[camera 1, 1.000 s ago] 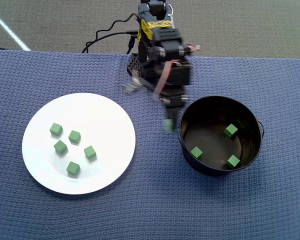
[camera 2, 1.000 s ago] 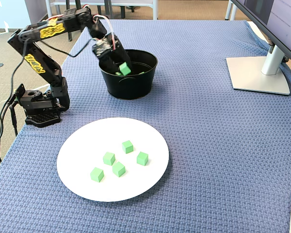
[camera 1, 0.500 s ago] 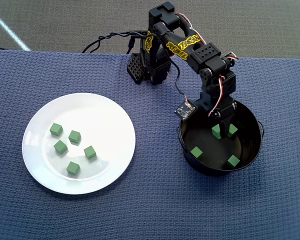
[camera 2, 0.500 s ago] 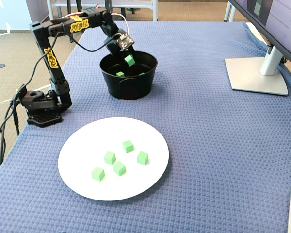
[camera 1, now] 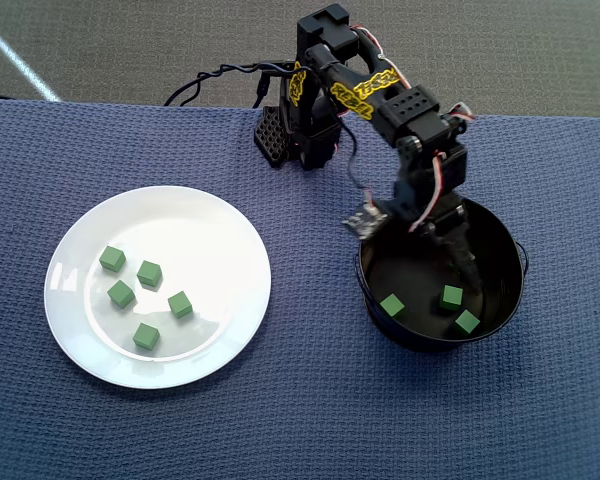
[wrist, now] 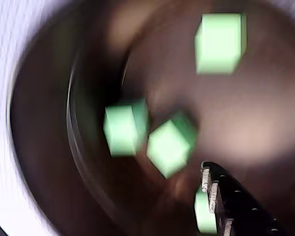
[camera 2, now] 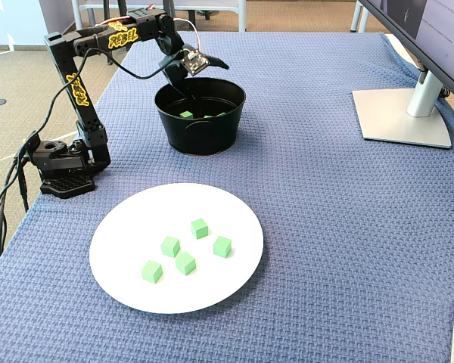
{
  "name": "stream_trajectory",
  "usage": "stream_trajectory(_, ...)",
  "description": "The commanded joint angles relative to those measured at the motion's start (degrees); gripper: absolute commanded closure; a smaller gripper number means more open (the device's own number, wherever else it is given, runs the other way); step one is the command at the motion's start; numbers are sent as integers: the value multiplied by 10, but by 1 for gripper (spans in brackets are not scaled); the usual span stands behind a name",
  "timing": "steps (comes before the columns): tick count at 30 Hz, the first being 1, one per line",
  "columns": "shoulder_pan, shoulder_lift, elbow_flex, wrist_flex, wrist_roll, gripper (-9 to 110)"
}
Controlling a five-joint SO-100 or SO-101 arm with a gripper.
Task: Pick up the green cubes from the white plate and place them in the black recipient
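Observation:
Several green cubes [camera 1: 149, 272] [camera 2: 200, 228] lie on the white plate [camera 1: 210, 240] [camera 2: 129, 227]. The black recipient [camera 1: 430, 340] [camera 2: 204, 134] stands to the plate's right in the overhead view. My gripper [camera 1: 448, 252] [camera 2: 200, 76] hangs over its mouth, open and holding nothing. Loose cubes [camera 1: 452, 296] rest on the pot floor. The blurred wrist view looks down into the pot and shows three cubes [wrist: 169, 145] in full. A further one is partly hidden behind one black toothed finger [wrist: 226, 201].
A blue woven cloth covers the table. The arm's base [camera 1: 295, 140] [camera 2: 60, 162] with its cables sits at the cloth's edge near the pot. A monitor stand [camera 2: 401, 113] is at the right in the fixed view.
The arm swung from beside the pot to over it with a cube in its jaws. The gripper has since opened, and that cube now lies in the pot.

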Motion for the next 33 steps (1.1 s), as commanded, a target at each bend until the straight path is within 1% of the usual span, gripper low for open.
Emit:
stream_trajectory(1, 87, 33, -68, 30, -11, 47)
stream_trajectory(7, 310, -9, -113, 26, -53, 50)
stream_trajectory(8, 342, -20, -120, 26, -62, 54)
stream_trajectory(9, 373, -28, -120, 19, -59, 64)
stream_trajectory(10, 397, -33, -111, 9, -64, 66)
stream_trajectory(12, 440, -41, -87, -11, -77, 67)
stream_trajectory(15, 480, -51, -60, -17, -128, 66)
stream_trajectory(16, 487, -53, -49, -11, -160, 68)
stream_trajectory(24, 552, -87, 18, 11, -462, 69)
stream_trajectory(27, 580, -127, 5, 5, -528, 69)
stream_trajectory(33, 631, -228, -73, -3, -585, 69)
